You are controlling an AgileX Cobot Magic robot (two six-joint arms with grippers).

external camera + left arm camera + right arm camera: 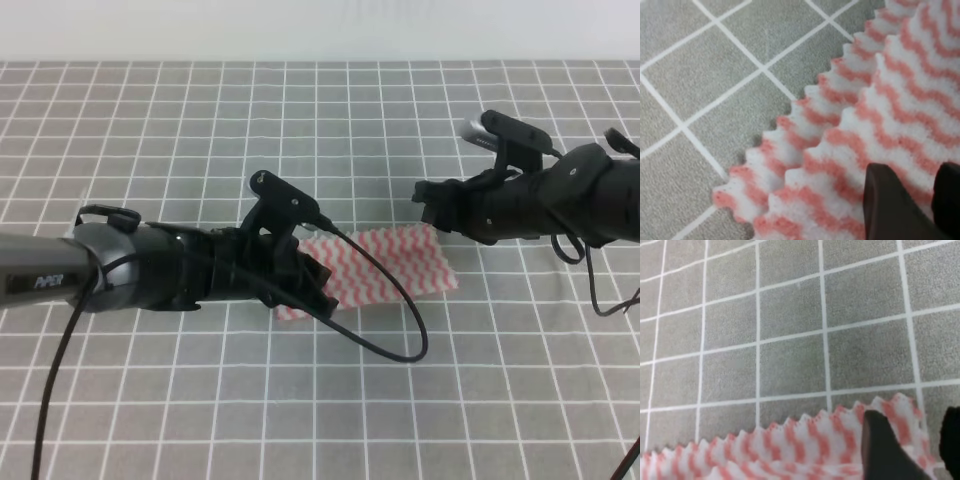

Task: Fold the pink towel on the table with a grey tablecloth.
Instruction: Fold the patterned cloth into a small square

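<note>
The thin pink-and-white zigzag-striped towel point(385, 272) lies near the middle of the grey-clothed worktop with its white grid lines point(300, 110), between the two black arms. In the high view it shows as a wide, low strip running from the left arm's tip across to the right arm's tip, its right end reaching up toward the right arm.

The left gripper point(318, 300) is low over the towel's left end, covering that part of the cloth. From the left wrist camera, two layers of the scalloped edge lie one over the other, the upper layer set slightly back from the lower, and the cloth rests flat on the grey grid. Two dark fingers point(890, 205) show at the lower right of that view, spread with a narrow gap between them and standing over the towel; whether they touch the cloth cannot be told.

The right gripper point(428, 208) sits at the towel's upper right corner. The right wrist camera shows that scalloped edge running along the bottom of the view, with bare grey grid beyond it. Two dark fingers point(885, 450) stand apart there, one over the striped cloth, the other at the frame's right edge beside the corner. Nothing is pinched between these jaws.

No containers appear in any view.
</note>
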